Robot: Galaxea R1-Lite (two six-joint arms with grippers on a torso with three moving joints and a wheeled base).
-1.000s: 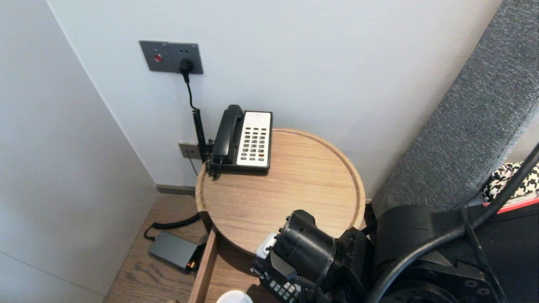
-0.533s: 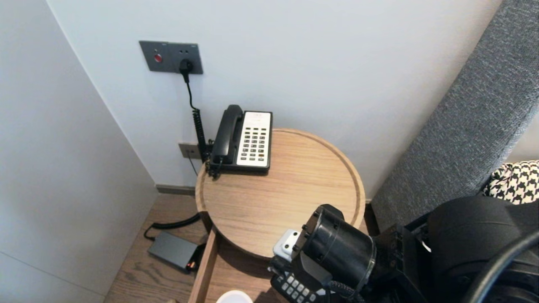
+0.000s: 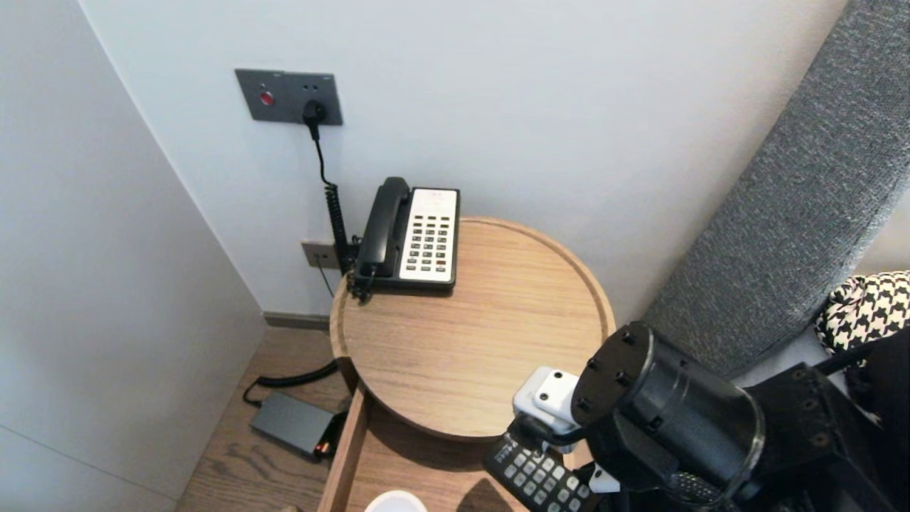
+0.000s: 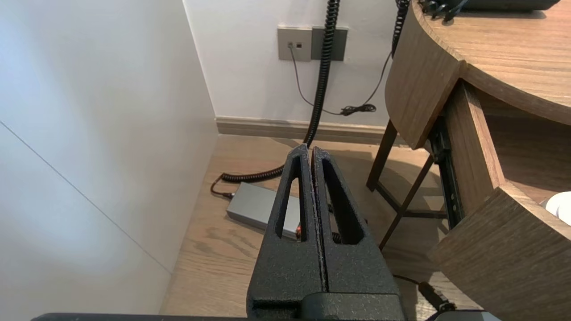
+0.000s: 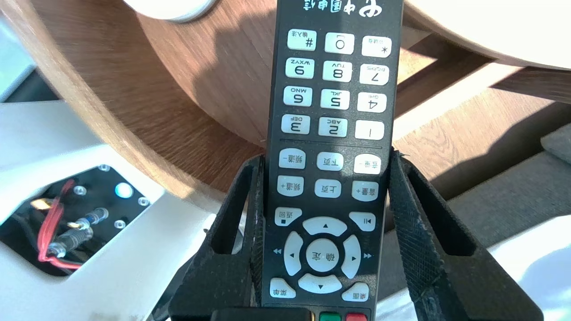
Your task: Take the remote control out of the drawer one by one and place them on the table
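Observation:
My right gripper (image 5: 326, 158) is shut on a black remote control (image 5: 332, 133) with white buttons, one finger against each long side. In the head view the remote (image 3: 537, 476) sticks out from under the right wrist (image 3: 661, 427), just past the front edge of the round wooden table (image 3: 483, 334) and above the open drawer (image 3: 348, 455). My left gripper (image 4: 309, 149) is shut and empty, held low beside the table over the floor.
A black and white desk phone (image 3: 416, 235) stands at the table's back left, its coiled cord running to the wall socket (image 3: 288, 96). A grey power box (image 3: 293, 423) lies on the floor. A grey padded headboard (image 3: 796, 199) rises on the right. A white object (image 3: 394, 501) lies in the drawer.
The right arm has swung to the right and lifted, carrying the remote along the table's front edge. The left arm has stayed still.

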